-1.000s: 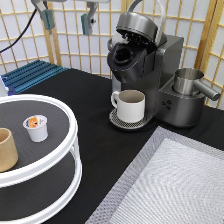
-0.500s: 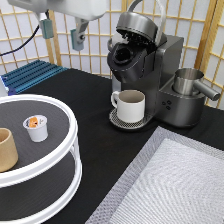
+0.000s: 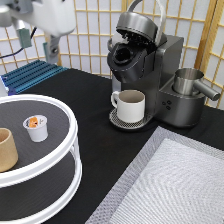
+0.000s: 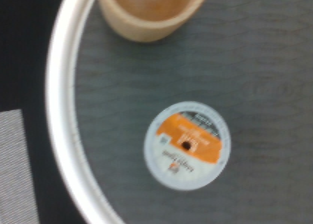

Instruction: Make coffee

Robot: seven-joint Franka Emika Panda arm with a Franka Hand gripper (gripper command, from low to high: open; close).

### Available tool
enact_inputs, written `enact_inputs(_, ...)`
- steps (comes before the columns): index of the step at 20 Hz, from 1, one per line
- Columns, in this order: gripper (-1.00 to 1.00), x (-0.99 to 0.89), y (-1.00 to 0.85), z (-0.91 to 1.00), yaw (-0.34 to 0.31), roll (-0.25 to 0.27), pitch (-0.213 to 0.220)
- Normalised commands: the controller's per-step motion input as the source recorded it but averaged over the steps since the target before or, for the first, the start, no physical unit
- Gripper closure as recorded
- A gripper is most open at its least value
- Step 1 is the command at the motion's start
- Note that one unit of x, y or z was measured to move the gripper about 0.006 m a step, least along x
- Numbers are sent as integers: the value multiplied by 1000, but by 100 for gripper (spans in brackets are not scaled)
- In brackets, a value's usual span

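Note:
A white coffee pod (image 3: 36, 127) with an orange lid stands on the top shelf of a round two-tier tray (image 3: 71, 131). It also shows in the wrist view (image 4: 187, 145), seen from straight above. The dark coffee machine (image 3: 150, 65) stands at the exterior view's top right with its lid raised and its pod chamber showing. A white mug (image 3: 131, 105) sits on its drip tray. My gripper (image 3: 37, 44) hangs open and empty high at the exterior view's top left, above the pod and apart from it.
A tan cup (image 3: 7, 150) stands on the tray to the pod's left, and it shows in the wrist view (image 4: 149, 17). A metal cup (image 3: 187, 82) sits right of the machine. A grey mat (image 3: 175, 185) lies at the bottom right. A blue rack (image 3: 32, 75) lies at the back left.
My gripper has moved toward the exterior view's left and come down, from near the machine to above the tray. The pod, the mug and the machine have not moved.

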Motion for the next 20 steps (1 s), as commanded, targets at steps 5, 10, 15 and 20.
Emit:
enact_inputs(5,-100,-225,-6,-169,52,-101,-182)
enact_inputs(10,-100,-101,-66,-238,85,-144,-144)
enact_inputs(15,-100,-158,-14,-447,243,-228,-108)
enact_inputs(20,-100,-382,-42,-341,247,-89,-22)
